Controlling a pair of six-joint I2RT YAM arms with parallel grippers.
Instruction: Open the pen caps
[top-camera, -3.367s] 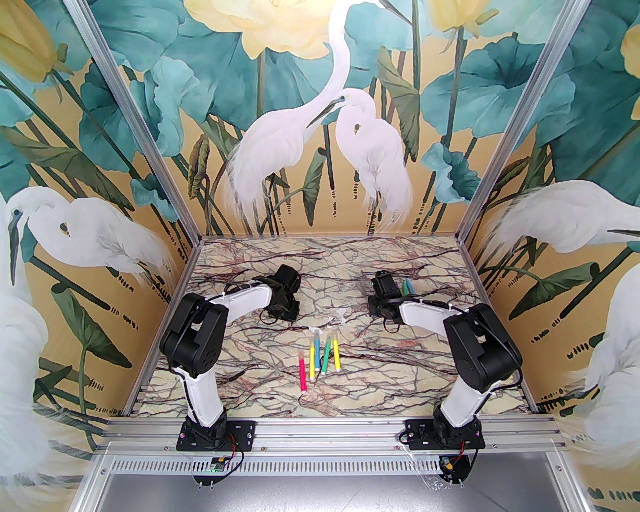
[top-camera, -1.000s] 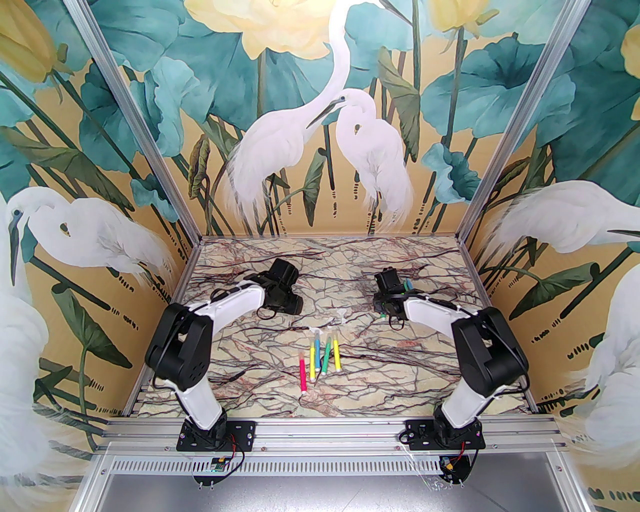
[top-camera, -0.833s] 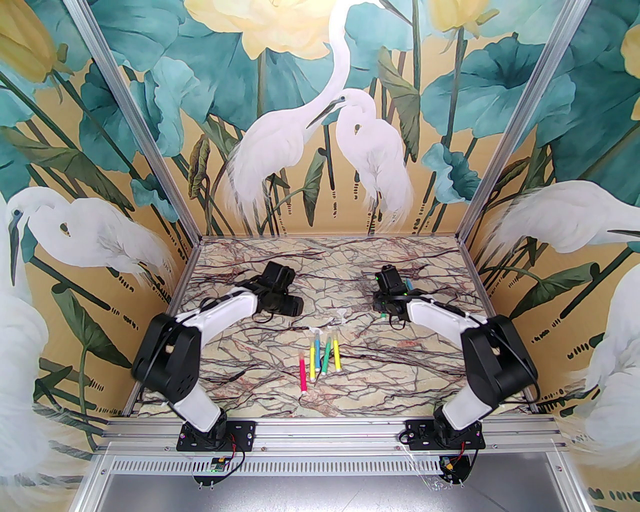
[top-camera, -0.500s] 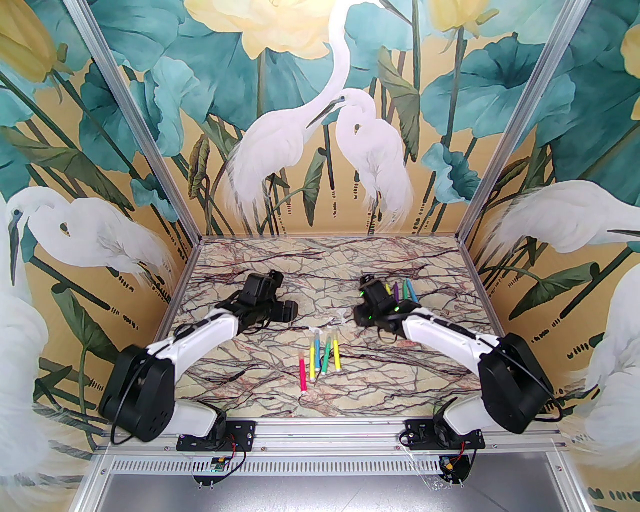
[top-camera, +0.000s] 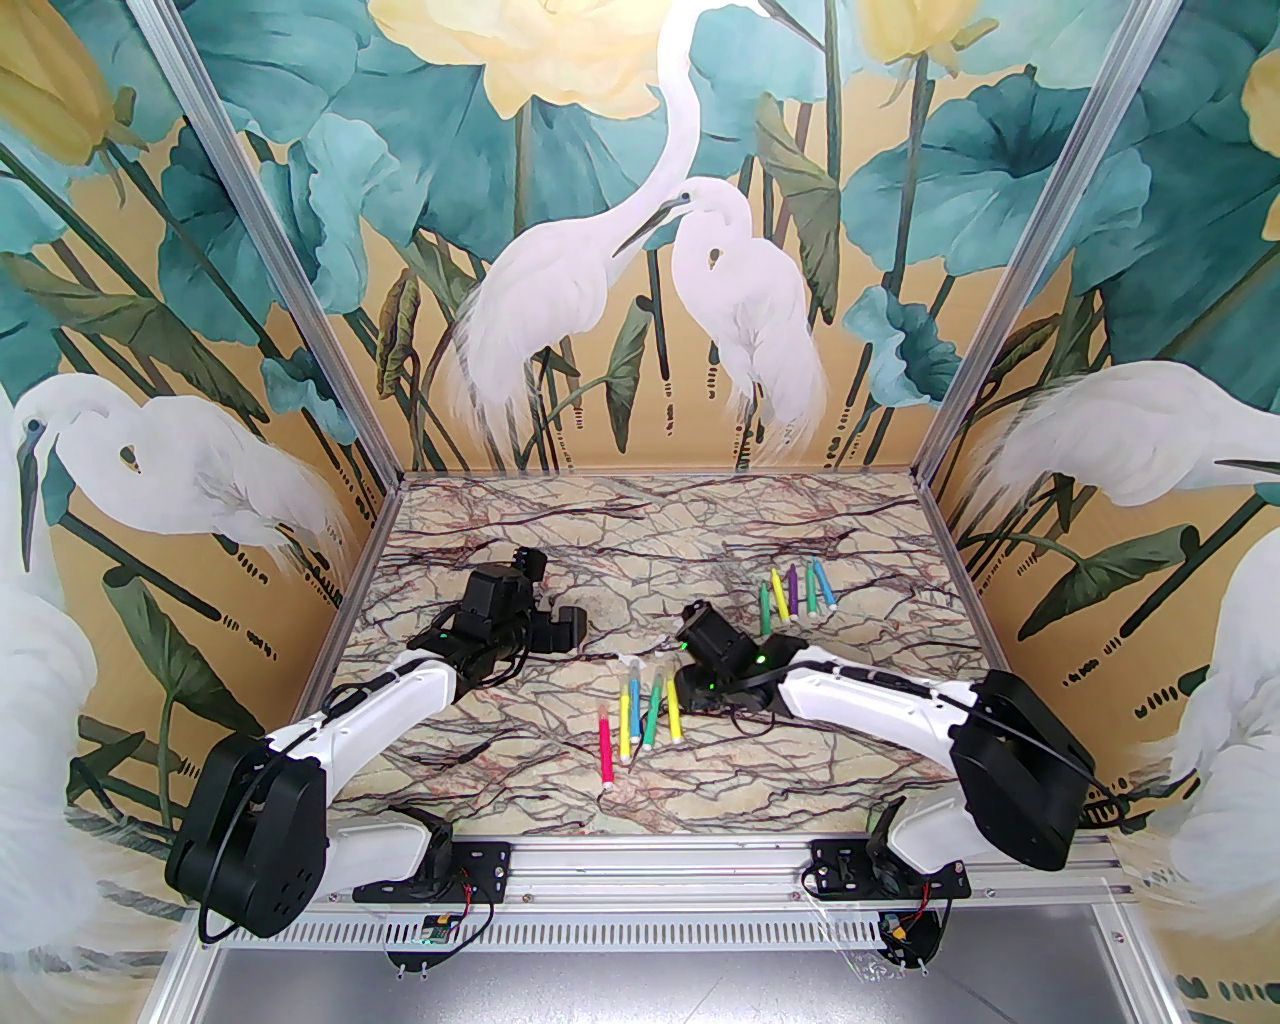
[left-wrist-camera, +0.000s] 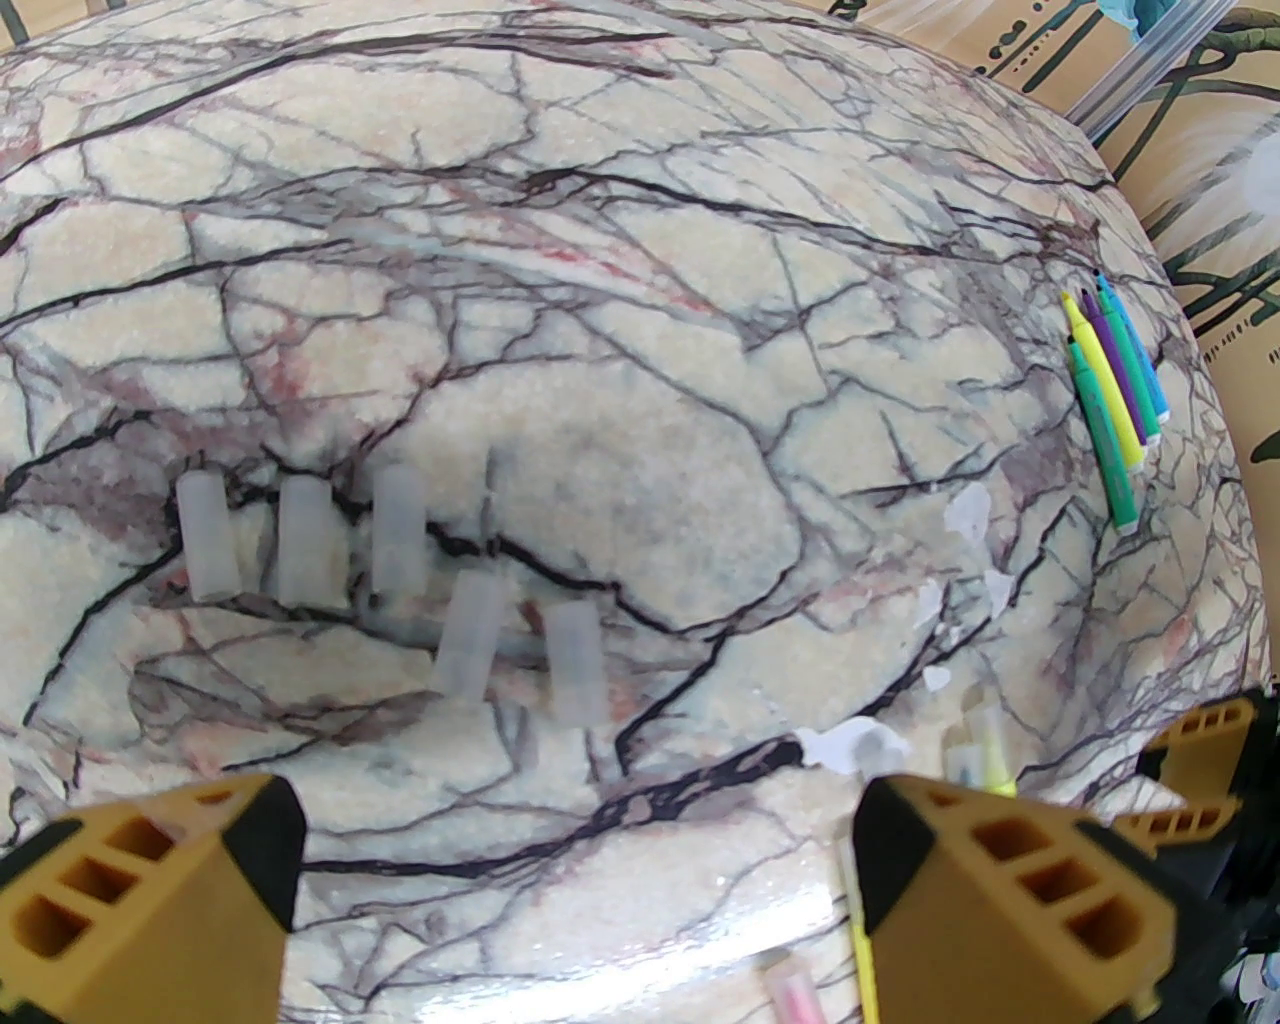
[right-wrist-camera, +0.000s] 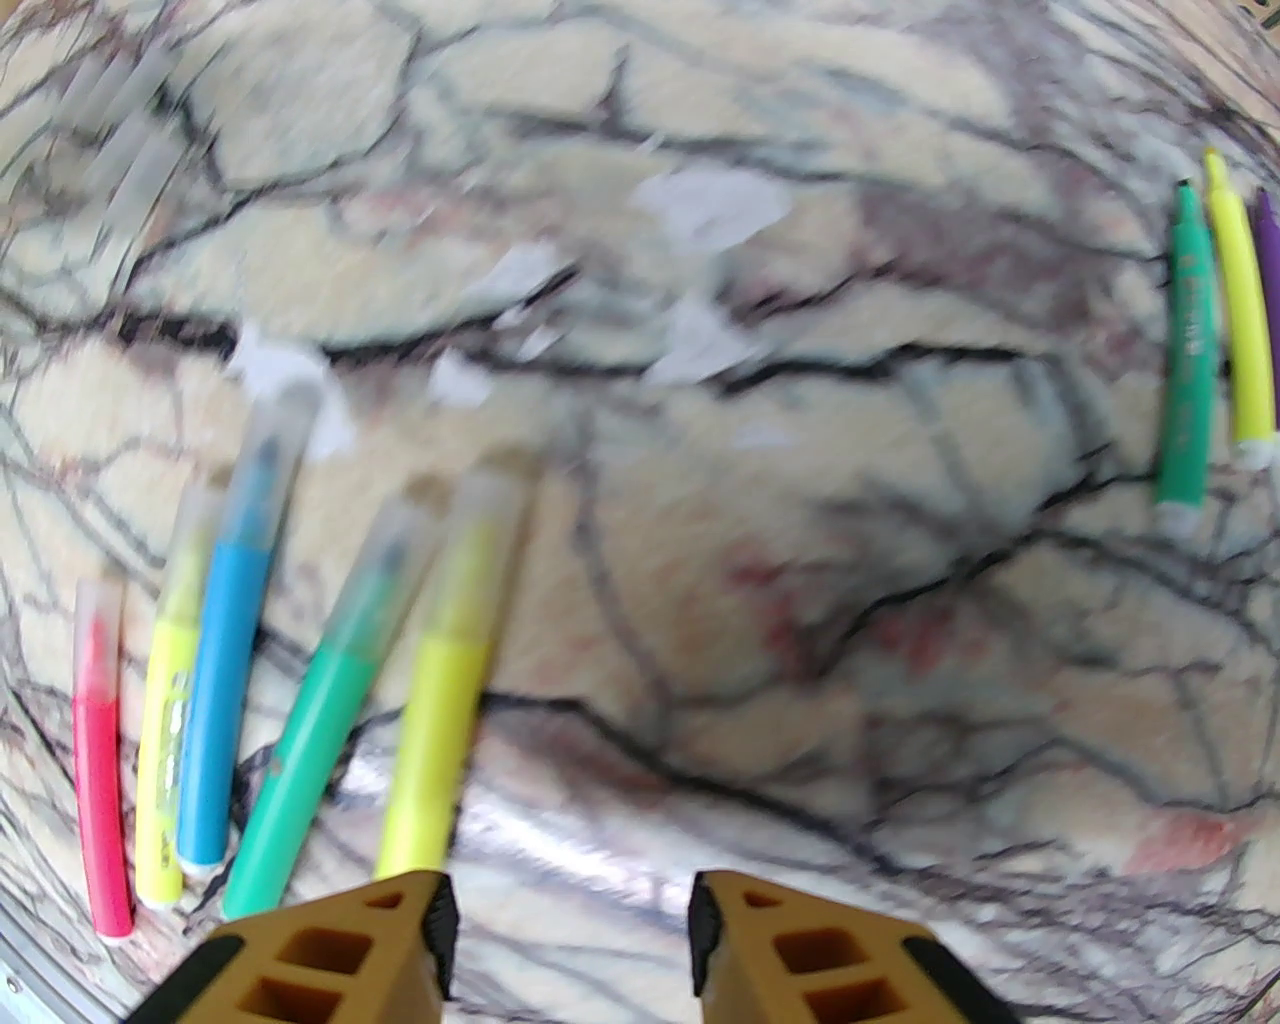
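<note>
Marble table (top-camera: 500, 760) with dark veins, and walls painted with big white birds all round.

Start at the left. The left claw (left-wrist-camera: 580, 830) hangs over the table at about 10 o'clock. Its jaws are wide apart and hold nothing. Just past it, in its own camera, five loose caps (left-wrist-camera: 310, 540) lie side by side on the marble, at 9 o'clock in that picture. They are off their pens, so that part looks done.

Near the middle, a bit toward 6 o'clock, lie five capped pens (top-camera: 640, 715): pink, yellow, blue, green, yellow. Each one has its clear cap (right-wrist-camera: 280, 420) still on. These are the job that is left, about half of it by my count.

Just beside them, at their 3 o'clock, is the right claw (right-wrist-camera: 570, 900). Its jaws are partly apart with nothing between them. It sits low, by the back end of the rightmost yellow pen (right-wrist-camera: 440, 700). I think that pen may be its next pick.

Over at 2 o'clock lie five bare pens (top-camera: 795, 590), close together, tips showing.
</note>
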